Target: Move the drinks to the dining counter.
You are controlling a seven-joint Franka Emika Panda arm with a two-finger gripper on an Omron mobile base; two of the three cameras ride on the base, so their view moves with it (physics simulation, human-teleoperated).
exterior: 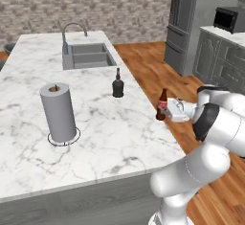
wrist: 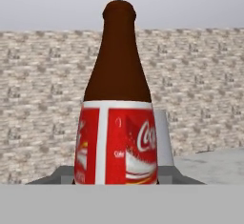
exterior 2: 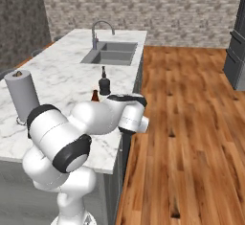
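Left base view sits behind the arm on its left, angled forward and down over the white grey-veined marble island top (exterior: 110, 138). Right base view does the same from the right side, catching more wooden floor (exterior 2: 191, 138). Both share the island, its inset steel sink (exterior: 88, 55) (exterior 2: 111, 52), the grey paper-towel roll (exterior: 58, 112) (exterior 2: 21, 95) and the brick back wall. Hand view looks level along the gripper, very near the brown red-labelled bottle (wrist: 117, 118), brick wall beyond.
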